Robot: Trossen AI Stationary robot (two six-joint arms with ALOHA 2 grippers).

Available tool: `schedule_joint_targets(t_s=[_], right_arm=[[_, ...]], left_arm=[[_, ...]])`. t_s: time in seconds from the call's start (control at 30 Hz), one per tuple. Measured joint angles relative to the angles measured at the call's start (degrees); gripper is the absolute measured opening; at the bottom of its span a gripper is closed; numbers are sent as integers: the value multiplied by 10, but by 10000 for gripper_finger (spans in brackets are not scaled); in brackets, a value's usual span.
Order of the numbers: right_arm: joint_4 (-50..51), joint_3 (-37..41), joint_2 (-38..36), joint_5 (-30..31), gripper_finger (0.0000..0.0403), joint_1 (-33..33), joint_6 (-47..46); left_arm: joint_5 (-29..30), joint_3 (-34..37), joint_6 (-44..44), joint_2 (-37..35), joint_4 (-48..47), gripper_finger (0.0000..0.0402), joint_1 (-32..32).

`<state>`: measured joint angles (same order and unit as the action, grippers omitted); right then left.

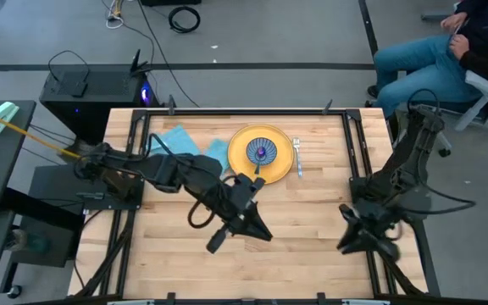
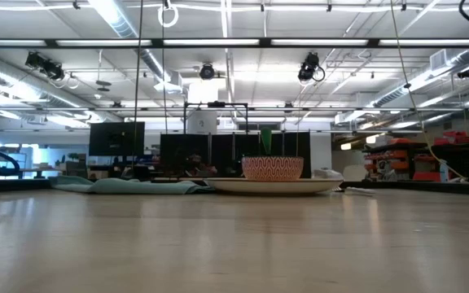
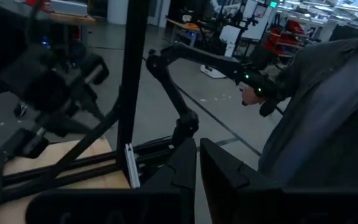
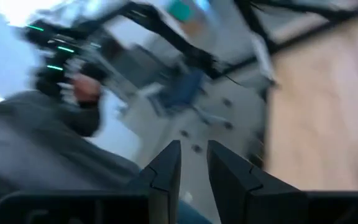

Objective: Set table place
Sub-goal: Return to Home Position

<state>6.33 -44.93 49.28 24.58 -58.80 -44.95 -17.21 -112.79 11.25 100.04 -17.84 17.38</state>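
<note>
Butcher-block table (image 1: 312, 246) carries the place setting along its far edge. The yellow plate (image 1: 242, 152) holds the blue bowl (image 1: 261, 152), spoon (image 1: 258, 166) resting in it; the fork (image 1: 296, 157) lies just beside the plate's right rim, and the napkin (image 1: 189, 142) sits flat at its left, as a diner would expect. Both grippers hang off the work: left gripper (image 1: 257, 229) mid-table, right gripper (image 1: 358, 237) near the right rail, fingers nearly closed, empty.

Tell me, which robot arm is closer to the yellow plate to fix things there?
Probably the left. Its tool sits mid-table just below the yellow plate, while the right tool moves by the table's right rail.
</note>
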Motion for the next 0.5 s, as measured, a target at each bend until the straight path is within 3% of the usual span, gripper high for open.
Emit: schedule_joint_targets(t_s=[0.23, 0.4, 0.5], right_arm=[[-120, 0, -2, 0, 85, -20, 118], [-128, 0, -25, -28, 85, 15, 155], [-128, 0, -51, -35, 85, 44, 176]], left_arm=[[-2, 0, -17, 0, 15, 37, 13], [-70, 0, -19, -41, 0, 40, -10], [-81, -2, -30, -71, -31, 36, -27]])
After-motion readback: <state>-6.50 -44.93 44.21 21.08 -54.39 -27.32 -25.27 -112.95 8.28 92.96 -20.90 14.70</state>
